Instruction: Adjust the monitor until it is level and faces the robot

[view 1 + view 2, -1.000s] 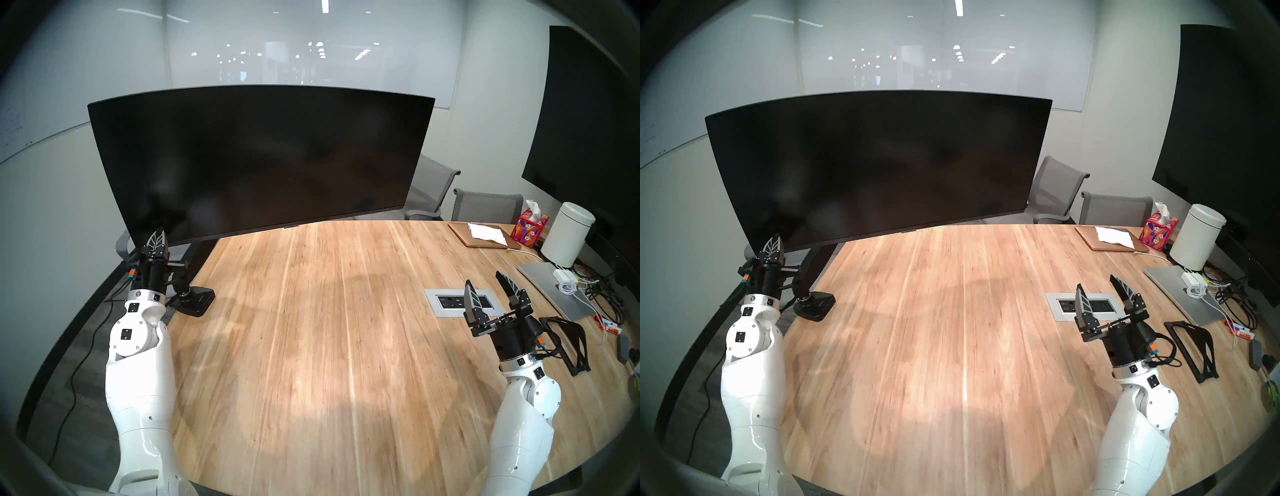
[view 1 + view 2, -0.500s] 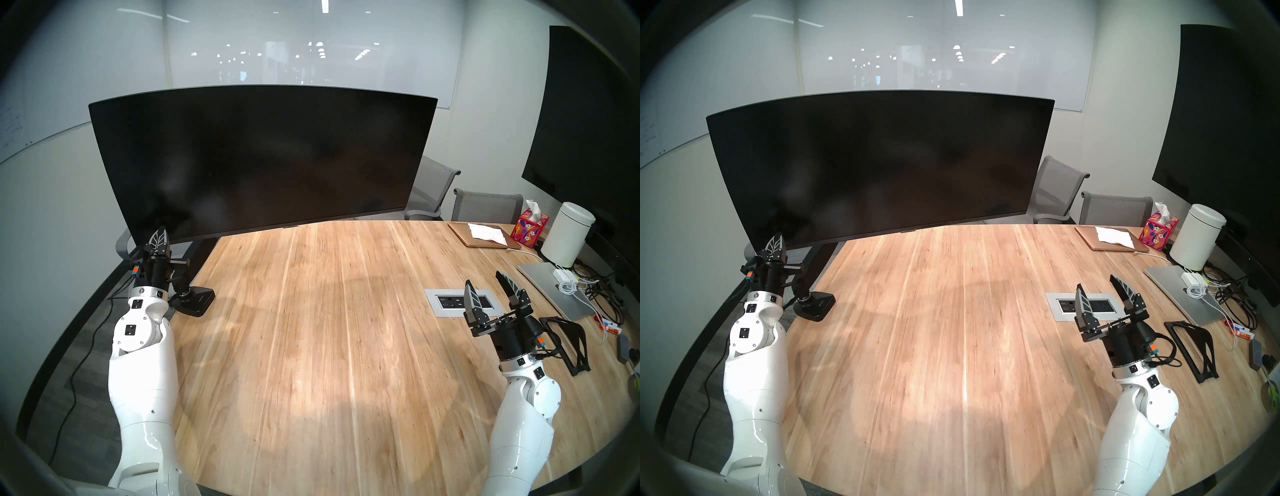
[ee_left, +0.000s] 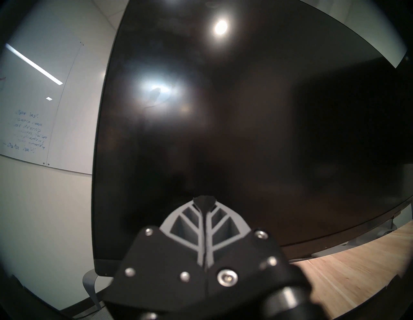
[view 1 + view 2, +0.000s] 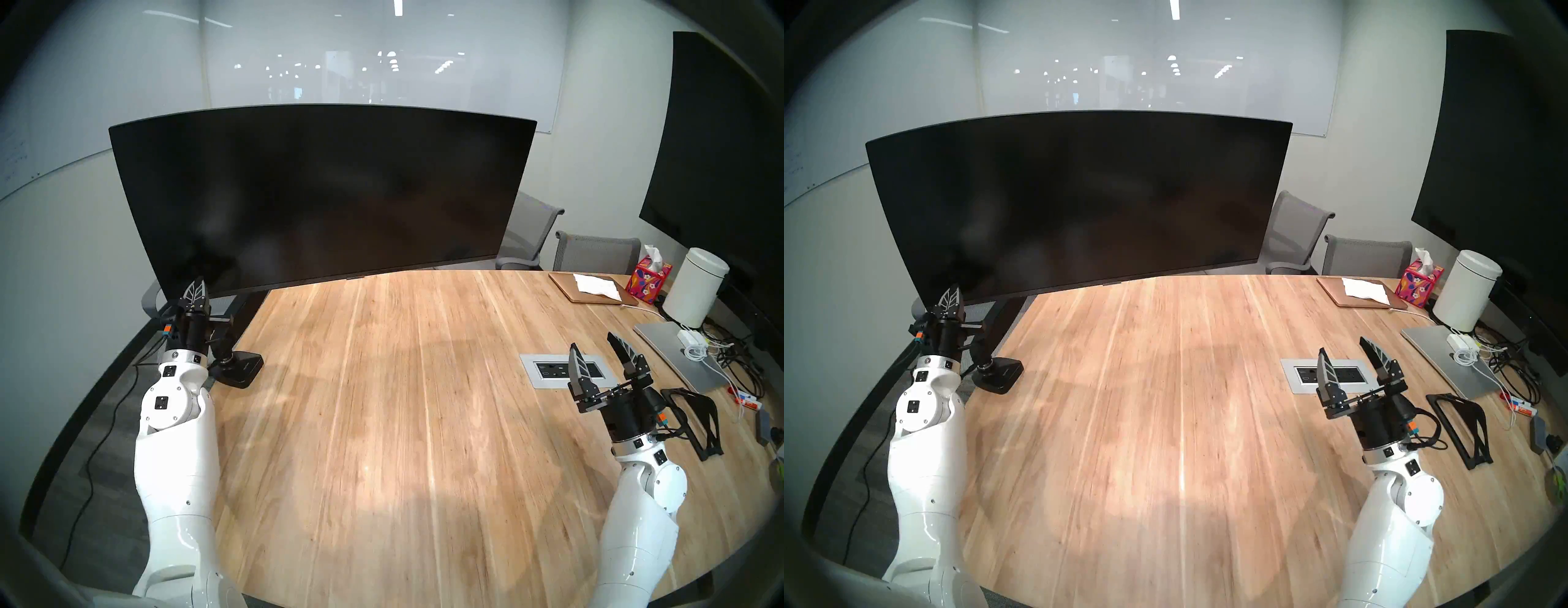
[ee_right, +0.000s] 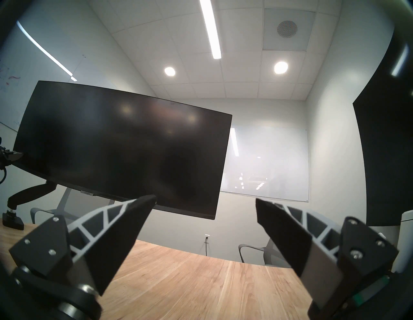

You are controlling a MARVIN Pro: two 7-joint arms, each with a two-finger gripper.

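A wooden conference table (image 4: 382, 424) fills the room's centre, its far left corner carrying a very wide curved black monitor (image 4: 322, 195) on a black jointed arm mount (image 4: 237, 327) whose base (image 4: 239, 368) is clamped at the table's left edge. The dark screen hangs tilted, its left end lower than its right in the head views, its bottom edge clear of the tabletop. A larger flat black screen (image 4: 721, 144) stands along the table's right edge. Two grey mesh chairs (image 4: 596, 254) sit beyond the far edge.

The robot's glossy white left arm (image 4: 174, 458) rises along the table's left edge; its left gripper (image 4: 196, 289) has fingers pressed together, empty, with the tips at the monitor's lower left corner; whether they touch the screen cannot be told. In the left wrist view the closed tips (image 3: 204, 202) overlap the dark glass near its bottom edge. The right arm (image 4: 636, 522) stands near the table's right edge, and the right gripper (image 4: 598, 352) is spread wide, holding nothing, above a grey power outlet plate (image 4: 535, 380) set into the tabletop.

Toward the far right corner lie a closed silver laptop (image 4: 674, 352), a white cylindrical canister (image 4: 695, 293), a brown pad with a white tissue (image 4: 594, 288), a flowered tissue box (image 4: 647, 280) and tangled cables (image 4: 729, 352).
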